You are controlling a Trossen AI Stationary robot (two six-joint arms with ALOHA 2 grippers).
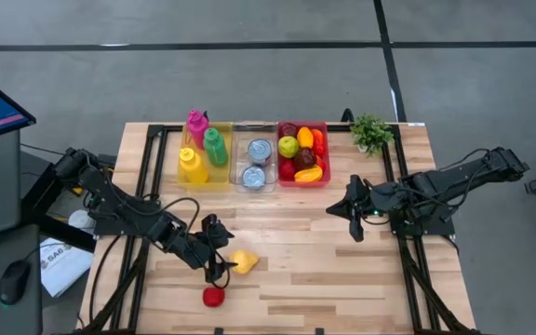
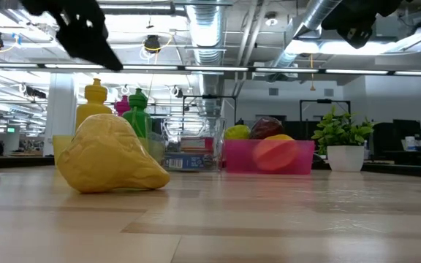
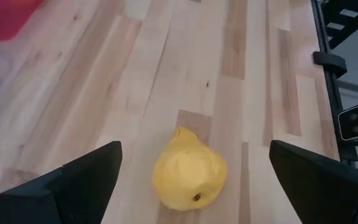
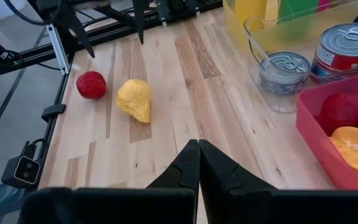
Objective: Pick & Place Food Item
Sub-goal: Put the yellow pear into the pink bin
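A yellow pear-shaped food item (image 1: 243,261) (image 3: 188,171) (image 2: 112,157) lies on its side on the wooden table, near the front left. A small round red food item (image 1: 213,296) (image 4: 91,84) rests on the table just nearer the front edge. My left gripper (image 1: 221,252) (image 3: 196,145) is open, raised well above the table, with its fingers still above and short of the yellow item and touching nothing. My right gripper (image 1: 331,210) (image 4: 197,144) hangs shut and empty over the table's right half.
Three bins stand in a row at the far edge: a yellow one with bottles (image 1: 203,154), a clear one with two cans (image 1: 254,166) and a red one with fruit (image 1: 302,155). A small potted plant (image 1: 371,132) stands at the far right.
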